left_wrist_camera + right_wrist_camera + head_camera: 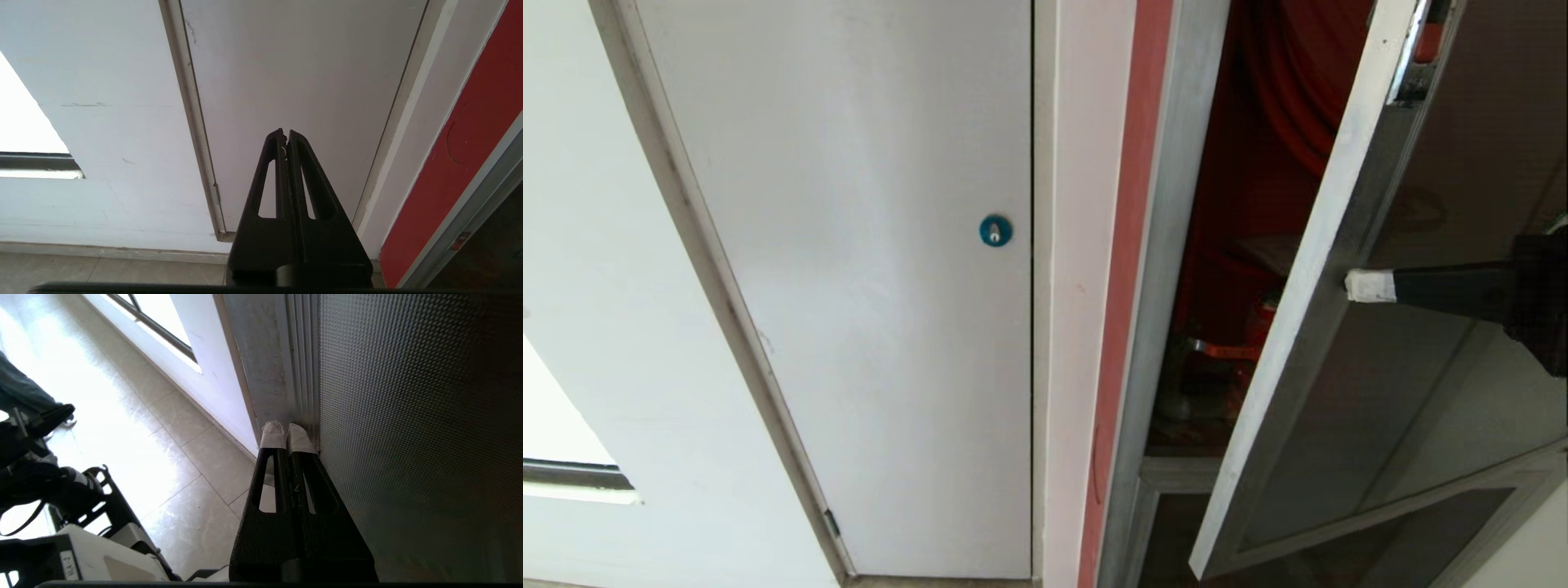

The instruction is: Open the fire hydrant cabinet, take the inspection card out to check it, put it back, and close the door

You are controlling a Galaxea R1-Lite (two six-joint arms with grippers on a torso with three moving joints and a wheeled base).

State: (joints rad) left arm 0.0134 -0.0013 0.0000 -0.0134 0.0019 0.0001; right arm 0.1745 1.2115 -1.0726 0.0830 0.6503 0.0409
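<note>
The fire hydrant cabinet (1176,269) stands partly open, its red interior (1250,180) and a red valve (1241,347) showing in the gap. The door (1421,392), dark glass in a silver frame, is swung out at an angle. My right gripper (1368,286) is shut, and its white-taped tips rest against the door's silver frame edge (282,384) on the outer side, beside the dark glass (408,437). That right gripper (287,433) holds nothing. My left gripper (285,134) is shut and empty, parked low in front of the white door. The inspection card is dimly in view inside the cabinet.
A plain white door (874,286) with a blue round lock (995,230) stands left of the cabinet, past a white and red jamb (1123,286). A low window (564,457) is at far left. Tiled floor (122,428) and dark equipment (49,486) lie behind the right arm.
</note>
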